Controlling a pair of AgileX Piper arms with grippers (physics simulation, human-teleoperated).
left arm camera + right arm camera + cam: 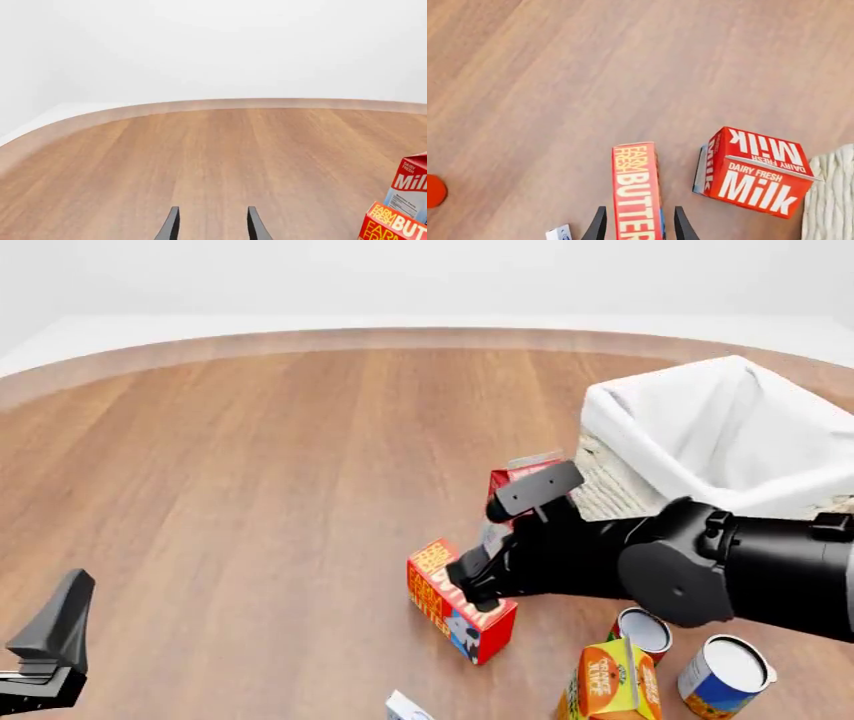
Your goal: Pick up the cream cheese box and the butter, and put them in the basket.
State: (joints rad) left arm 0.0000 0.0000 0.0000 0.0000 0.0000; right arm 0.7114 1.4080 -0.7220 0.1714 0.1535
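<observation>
In the front view we see only a white corner of the cream cheese box (pixel 404 706), cut off at the six o'clock edge. The right gripper (pixel 470 585) covers part of the butter (pixel 451 612), and the arm hides most of the milk carton (pixel 514 480) behind it. The basket (pixel 721 430) runs off at three o'clock. The left gripper (pixel 51 640) is cropped at about eight o'clock, so its opening cannot be judged there. In the right wrist view the butter's near end is cut off; the fingertips seem to flank it, contact unclear.
</observation>
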